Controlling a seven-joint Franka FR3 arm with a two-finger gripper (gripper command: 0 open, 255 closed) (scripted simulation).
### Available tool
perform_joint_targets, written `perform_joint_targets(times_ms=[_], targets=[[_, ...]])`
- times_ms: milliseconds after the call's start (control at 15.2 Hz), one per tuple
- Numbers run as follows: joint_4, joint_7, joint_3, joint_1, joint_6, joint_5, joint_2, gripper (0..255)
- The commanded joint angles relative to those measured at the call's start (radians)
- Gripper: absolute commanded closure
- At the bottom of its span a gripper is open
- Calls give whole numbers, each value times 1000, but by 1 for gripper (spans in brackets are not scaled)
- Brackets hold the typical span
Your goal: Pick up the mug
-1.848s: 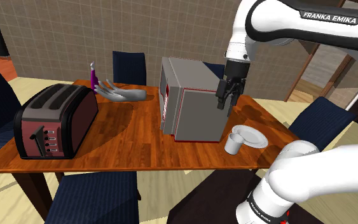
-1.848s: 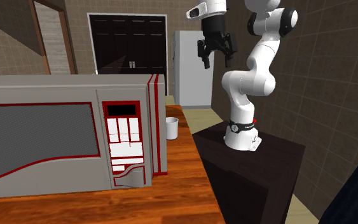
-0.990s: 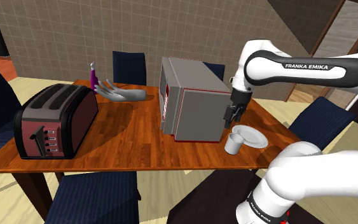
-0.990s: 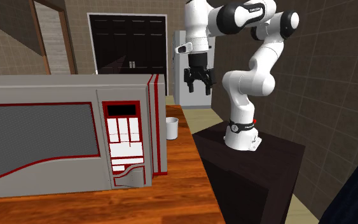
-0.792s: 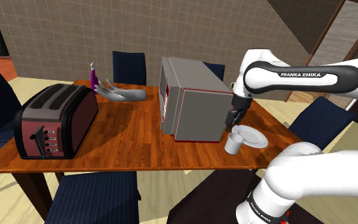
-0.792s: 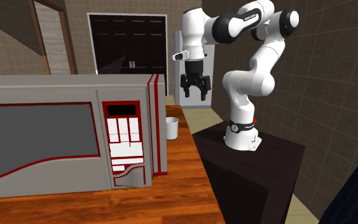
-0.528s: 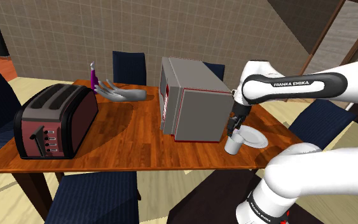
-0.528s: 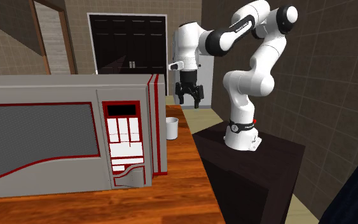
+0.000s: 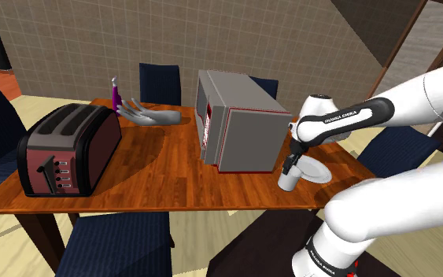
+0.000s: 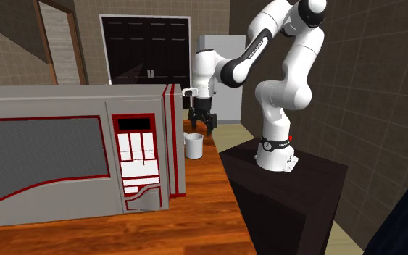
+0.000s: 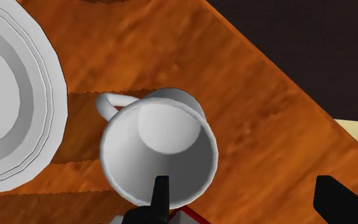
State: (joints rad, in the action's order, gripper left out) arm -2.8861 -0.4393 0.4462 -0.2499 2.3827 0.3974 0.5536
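A white mug (image 9: 288, 179) stands upright near the table's (image 9: 164, 161) front edge, at the shoulder view's right, beside a white plate (image 9: 314, 168). My black gripper (image 9: 291, 163) hangs just above it, pointing down, fingers open. In the wrist view the mug (image 11: 158, 145) is seen from above, empty, its handle toward the plate (image 11: 9, 102). One finger (image 11: 161, 198) sits over the mug's rim, the other finger (image 11: 339, 200) over bare wood; the gripper (image 11: 250, 203) touches nothing. In the second exterior view the gripper (image 10: 198, 124) hovers over the mug (image 10: 193, 145).
A grey microwave (image 9: 239, 122) with red trim stands close beside the mug. A dark red toaster (image 9: 66, 149) sits at the shoulder view's left, with a grey hand-shaped figure and purple bottle (image 9: 115, 96) at the back. Blue chairs (image 9: 121, 244) surround the table. The dark stand (image 10: 289, 195) borders the table's edge.
The arm has come down from high up beside the microwave to just over the mug, fingers staying open. The microwave has shifted slightly.
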Motion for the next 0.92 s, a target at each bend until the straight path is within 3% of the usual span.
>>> perform_joint_targets(times_ms=[0, 528, 660, 726, 858], targets=[[-7, -39, 46, -17, 86, 32, -83, 0], [-29, -41, 83, -3, 266, 38, -240, 0], [-29, -41, 82, -4, 266, 38, -240, 0], [-31, -41, 82, -5, 264, 39, -237, 255], [-31, -42, 83, -5, 265, 39, -237, 255]])
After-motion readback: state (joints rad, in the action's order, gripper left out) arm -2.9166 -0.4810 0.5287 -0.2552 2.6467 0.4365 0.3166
